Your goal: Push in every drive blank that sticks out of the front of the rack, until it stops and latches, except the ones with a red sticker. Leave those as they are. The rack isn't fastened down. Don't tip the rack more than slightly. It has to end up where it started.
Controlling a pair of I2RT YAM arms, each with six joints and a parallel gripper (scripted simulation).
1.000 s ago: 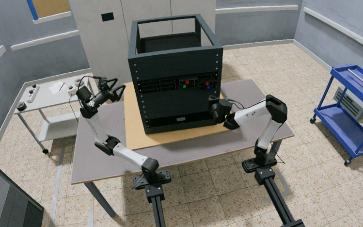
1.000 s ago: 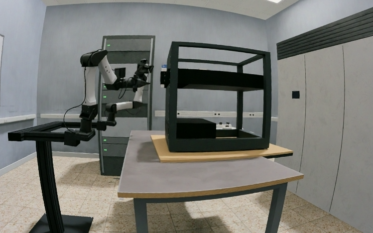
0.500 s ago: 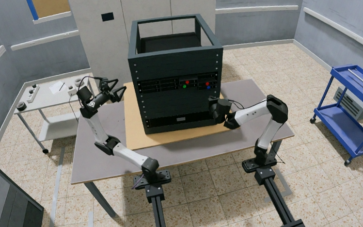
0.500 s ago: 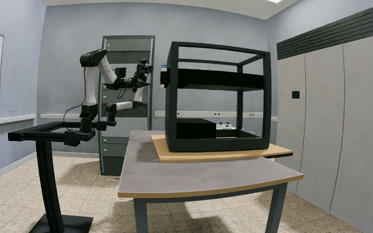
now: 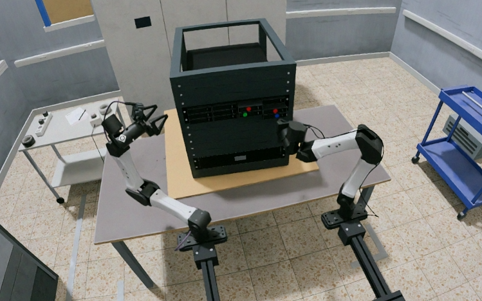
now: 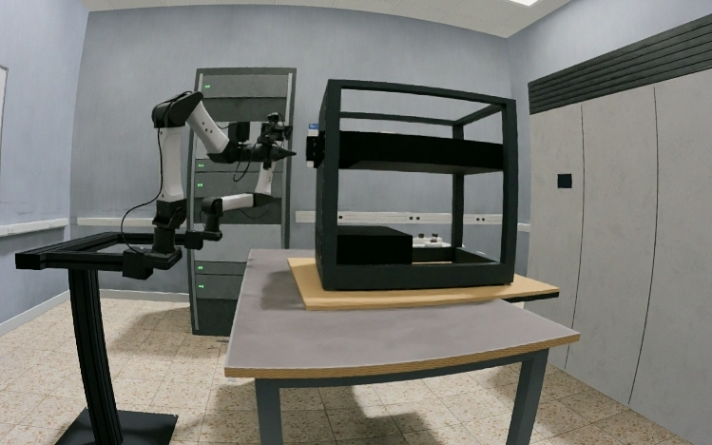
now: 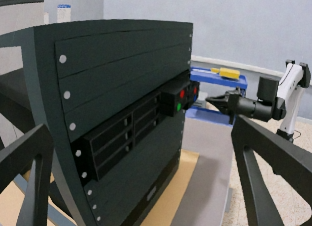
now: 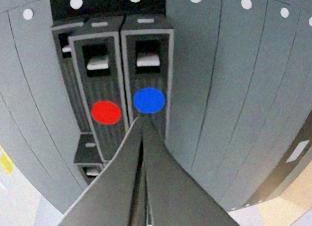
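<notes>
The blue-stickered drive blank (image 5: 277, 116) (image 8: 149, 82) sits before the right claw (image 5: 280, 121) (image 6: 295, 153) (image 7: 205, 98) (image 8: 143, 126)

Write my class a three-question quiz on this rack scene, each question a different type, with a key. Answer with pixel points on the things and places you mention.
1. True or false: the left gripper (image 5: 161, 119) (image 7: 139, 130) is open.
2. Multiple choice: which sticker colour marks blanks to leave alone? A) blue B) green C) red
3. Fill in: the right gripper (image 8: 143, 126) points at the blank with the ____ sticker (image 8: 149, 100).

Key: 1. True. 2. C. 3. blue.
</notes>
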